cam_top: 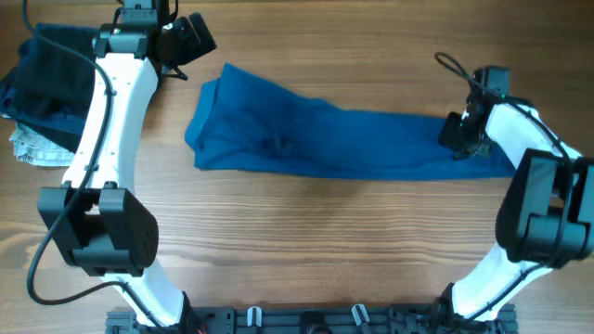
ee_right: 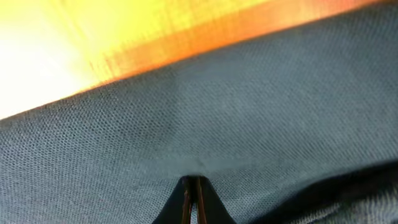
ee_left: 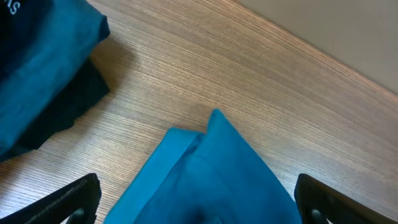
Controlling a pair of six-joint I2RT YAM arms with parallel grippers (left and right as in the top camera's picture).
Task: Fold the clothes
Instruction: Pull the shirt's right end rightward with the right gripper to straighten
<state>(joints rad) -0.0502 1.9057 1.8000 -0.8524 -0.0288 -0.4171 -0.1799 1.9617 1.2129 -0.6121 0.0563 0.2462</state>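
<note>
At the shirt's right end, the right fingers are squeezed tight together on the blue shirt. They look to be pinching a bit of it, maybe so that end can be lifted and laid over. Near the other end, the left fingers are spread wide and hold nothing. A corner of the shirt shows between them in the left wrist view, so I think they are lined up to grab it.

The shirt lies long and bunched across the middle of the counter — not yet folded neat. At the counter's left edge sits a pile of dark clothes, out of the way. One cloth there has white letters — only a bit shows, maybe an S, too cut off to read. No writing shows on the shirt.
</note>
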